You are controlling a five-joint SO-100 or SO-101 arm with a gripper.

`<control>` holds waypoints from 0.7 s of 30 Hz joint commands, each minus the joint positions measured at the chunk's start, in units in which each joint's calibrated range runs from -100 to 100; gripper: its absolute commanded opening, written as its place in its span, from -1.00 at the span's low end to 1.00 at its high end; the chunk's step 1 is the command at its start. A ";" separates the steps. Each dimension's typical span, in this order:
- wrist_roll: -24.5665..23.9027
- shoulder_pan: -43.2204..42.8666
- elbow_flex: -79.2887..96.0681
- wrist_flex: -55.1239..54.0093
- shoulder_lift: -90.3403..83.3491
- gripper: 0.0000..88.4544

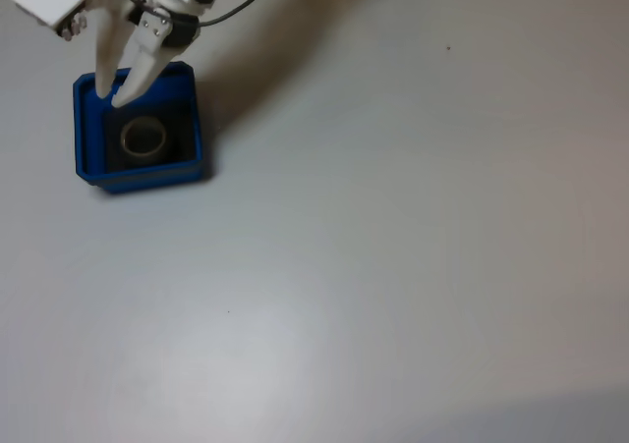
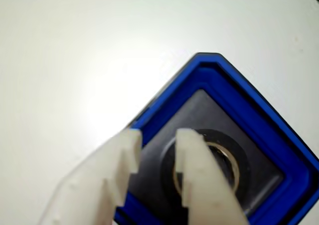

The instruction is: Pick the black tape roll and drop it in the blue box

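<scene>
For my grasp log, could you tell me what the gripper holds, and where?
Nothing: the gripper is open above the box, and the roll lies on its floor.

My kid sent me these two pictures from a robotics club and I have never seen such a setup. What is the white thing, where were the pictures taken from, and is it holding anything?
The white thing is the two-finger gripper of a small robot arm standing on a pale table. The fixed view comes from a still camera looking down on the table. The wrist view comes from a camera riding on the arm, so the fingers look big and close. On the table stands a blue box with a dark floor. The black tape roll lies flat inside it. The gripper is open above the box and holds nothing, so the roll appears to have been dropped in already.
</scene>
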 commanded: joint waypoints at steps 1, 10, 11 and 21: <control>0.35 -5.14 -3.79 -1.19 -6.78 -0.99; 0.35 -17.74 -3.70 -1.11 -10.29 -0.99; 0.35 -19.11 -3.61 -1.03 -10.21 -0.99; 0.35 -33.37 -3.43 -0.78 -9.79 -0.99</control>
